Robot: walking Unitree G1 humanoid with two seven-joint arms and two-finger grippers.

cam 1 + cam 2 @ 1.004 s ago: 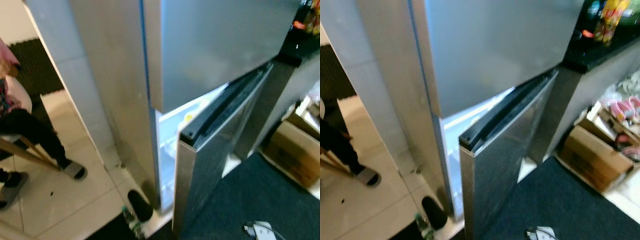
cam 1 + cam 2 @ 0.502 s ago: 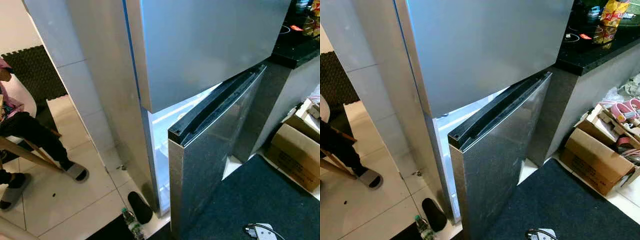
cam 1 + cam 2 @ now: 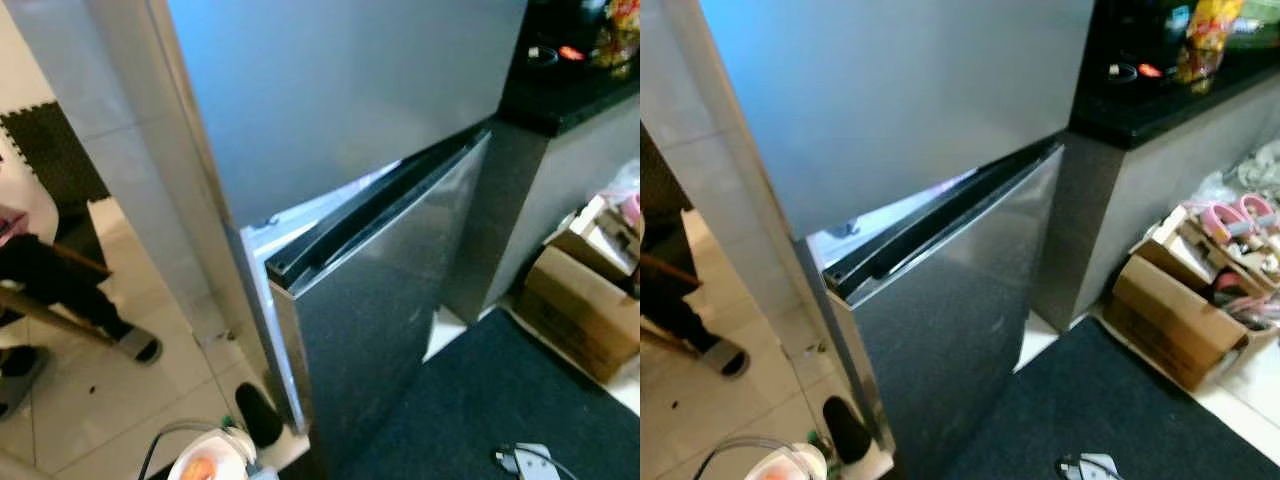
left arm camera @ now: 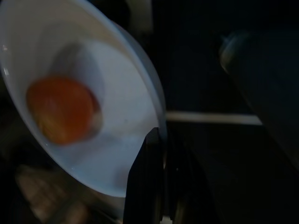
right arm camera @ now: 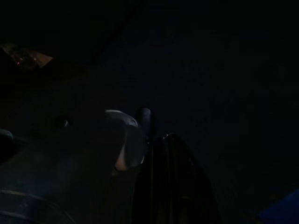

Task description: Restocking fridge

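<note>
The left gripper (image 4: 156,154) is pinched on the rim of a white bowl (image 3: 205,462) with an orange fruit (image 4: 60,109) inside. From the head camera the bowl sits low, at about 7 o'clock. The fridge (image 3: 340,110) stands ahead, and its lower door (image 3: 390,300) is open only a crack, with the lit gap (image 3: 262,262) up at about 1 o'clock from the bowl. The left arm is nearer that gap. I think the door must swing wider first. The right gripper (image 5: 161,154) hangs in the dark; I cannot tell if it is apart or together.
</note>
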